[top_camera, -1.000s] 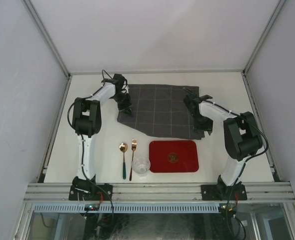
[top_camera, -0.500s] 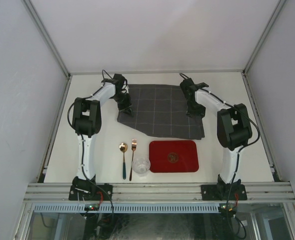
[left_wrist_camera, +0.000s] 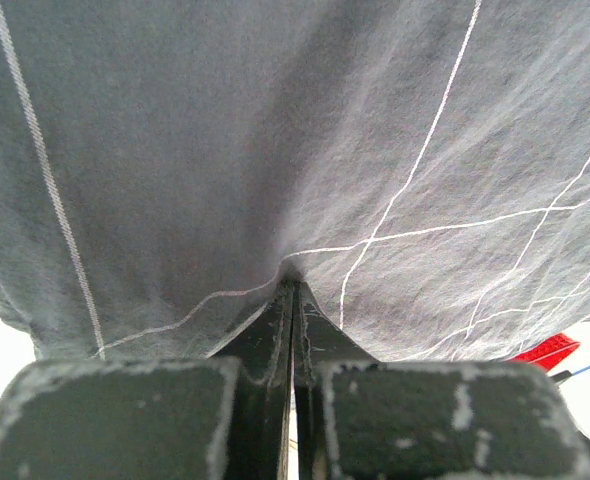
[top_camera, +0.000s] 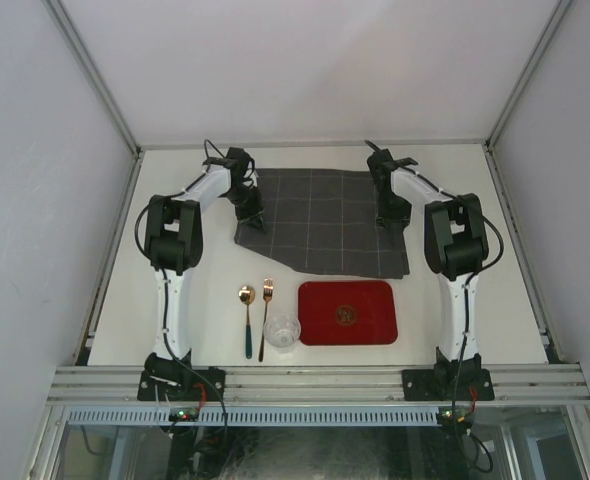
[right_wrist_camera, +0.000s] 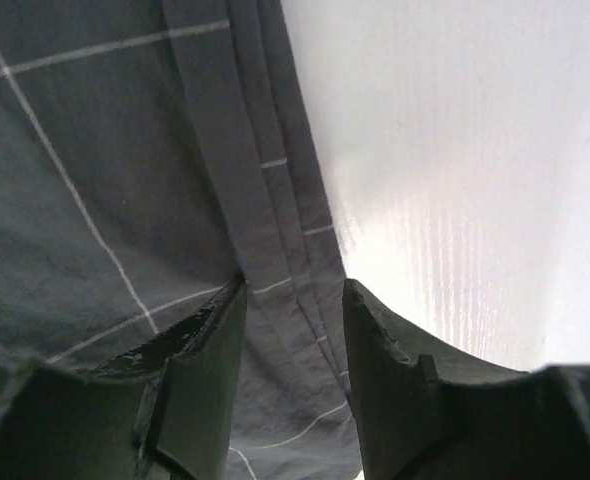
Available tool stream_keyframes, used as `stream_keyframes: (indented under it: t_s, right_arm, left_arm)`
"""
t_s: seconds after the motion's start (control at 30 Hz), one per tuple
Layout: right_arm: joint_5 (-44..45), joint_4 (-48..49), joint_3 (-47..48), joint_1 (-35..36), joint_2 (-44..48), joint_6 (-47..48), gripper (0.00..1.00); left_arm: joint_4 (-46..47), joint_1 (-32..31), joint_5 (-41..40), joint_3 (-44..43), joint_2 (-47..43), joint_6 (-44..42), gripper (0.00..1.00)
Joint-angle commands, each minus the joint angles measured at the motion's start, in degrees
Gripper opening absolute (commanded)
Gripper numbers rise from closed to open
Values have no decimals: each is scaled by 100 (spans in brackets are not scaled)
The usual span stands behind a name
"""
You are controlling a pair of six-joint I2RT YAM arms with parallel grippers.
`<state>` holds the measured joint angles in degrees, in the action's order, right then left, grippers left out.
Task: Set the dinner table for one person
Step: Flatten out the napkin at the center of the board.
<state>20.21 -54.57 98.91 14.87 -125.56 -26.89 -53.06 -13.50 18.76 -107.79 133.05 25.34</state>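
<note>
- The dinner table (top_camera: 515, 310), off-white and rimmed with an aluminium rail, lies under both grippers and spreads well beyond them on every side. It looks rigid, heavy and smooth. It is a surface to lay things on, not one to take hold of, and fabric will likely slide across it easily.
- A dark grey checked cloth (top_camera: 320, 225) lies on the table between the two grippers. It is soft and limp and wrinkles where it is pinched, so its hemmed edges and corners look like the best places to grip it.
- A red tray (top_camera: 347, 312) sits toward the arm bases from the right gripper, just beside the cloth's near edge.
- The left gripper (left_wrist_camera: 293, 285) is clamped on the cloth's left side, with fabric puckering into its closed fingertips.
- The right gripper (right_wrist_camera: 293, 290) stands with its jaws parted and nothing in them. The cloth's folded right hem runs between its fingers, and bare tabletop lies just to the outside.
- A spoon (top_camera: 247, 320) and a fork (top_camera: 265, 318) lie side by side toward the bases from the left gripper, well apart from it.
- A small glass bowl (top_camera: 282, 330) sits near the fork's handle, between the fork and the tray.
</note>
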Motion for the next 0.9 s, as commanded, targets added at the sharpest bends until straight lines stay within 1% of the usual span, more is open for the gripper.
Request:
stream_keyframes:
  t_s: [0.0,0.07,0.13,0.2,0.27,0.3,0.6,0.87]
  right_arm:
    - [10,74,273,-121,-87,151,42]
    - [-3,69,303,-154,-108,166,39]
    - [-32,87,304,-181,-133,188,33]
    - [-96,101,304,-207,-182,216,22]
    - [-155,97,302,-228,-234,235,6]
    - [-161,100,303,-238,-266,235,0]
    - [117,13,299,-295,-206,249,0]
    - [473,-233,540,-460,-194,317,0]
  left_arm:
    - [-57,-14,-320,170,-108,-135,0]
    - [-60,-20,-324,175,-104,-134,0]
    - [-57,-14,-329,183,-86,-137,0]
    - [-61,-15,-325,188,-74,-136,0]
    - [-63,-21,-321,191,-77,-135,0]
    - [-56,-21,-321,200,-78,-135,0]
    - [-53,-1,-330,249,-75,-143,0]
    - [-36,3,-312,267,-84,-137,0]
